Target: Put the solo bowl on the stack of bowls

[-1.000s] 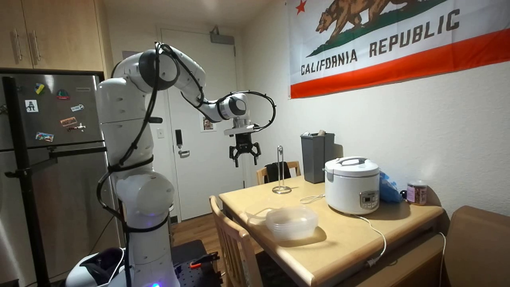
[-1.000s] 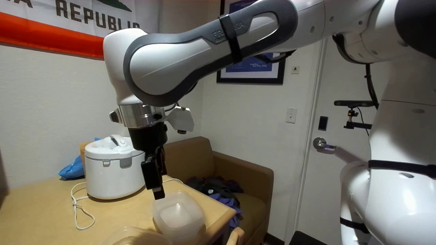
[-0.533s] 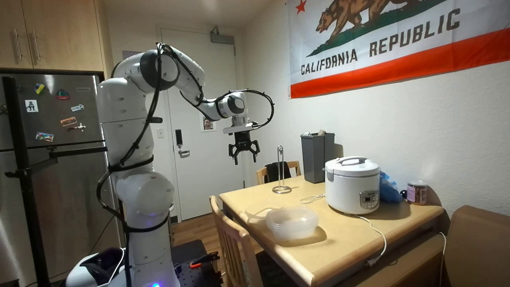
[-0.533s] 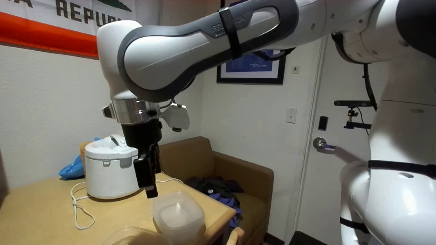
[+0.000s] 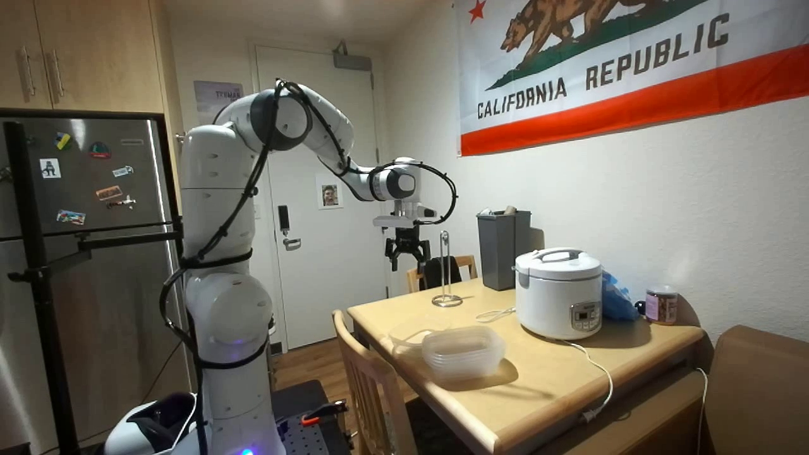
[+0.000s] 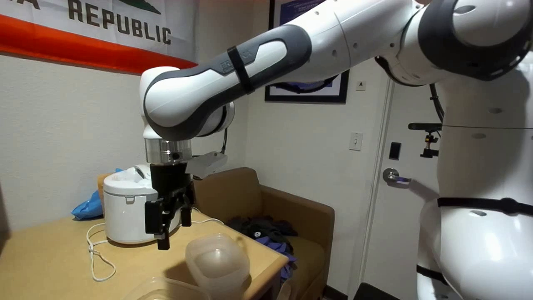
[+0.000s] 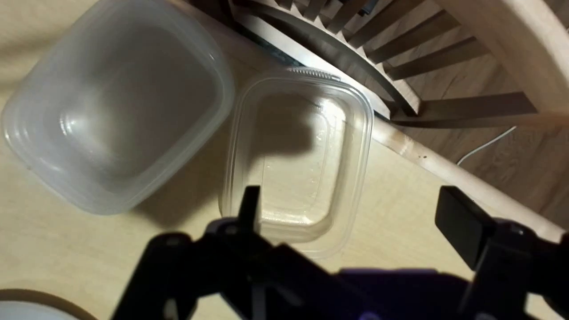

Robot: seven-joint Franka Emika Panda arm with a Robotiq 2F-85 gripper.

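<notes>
The solo bowl (image 7: 306,173) is a clear, shallow, rounded-rectangular plastic container near the table edge in the wrist view. It shows faintly in an exterior view (image 5: 407,342) and is cut off at the bottom edge in an exterior view (image 6: 166,290). The stack of bowls (image 7: 129,111) is frosted, taller, and close beside the solo bowl; it shows in both exterior views (image 5: 463,355) (image 6: 218,262). My gripper (image 7: 351,195) is open and empty, held above the table, apart from the bowls, in both exterior views (image 5: 408,264) (image 6: 173,233). In the wrist view one finger overlaps the solo bowl.
The bowls stand on a wooden table (image 5: 537,398). A white rice cooker (image 5: 556,297) with cords, a metal stand (image 5: 446,278) and a grey bin (image 5: 498,253) are also on it. A wooden chair (image 5: 373,366) is against the table's near edge by the bowls.
My gripper has come down and moved over toward the table, to the right in an exterior view, and the wrist has turned. The bowls have not moved.
</notes>
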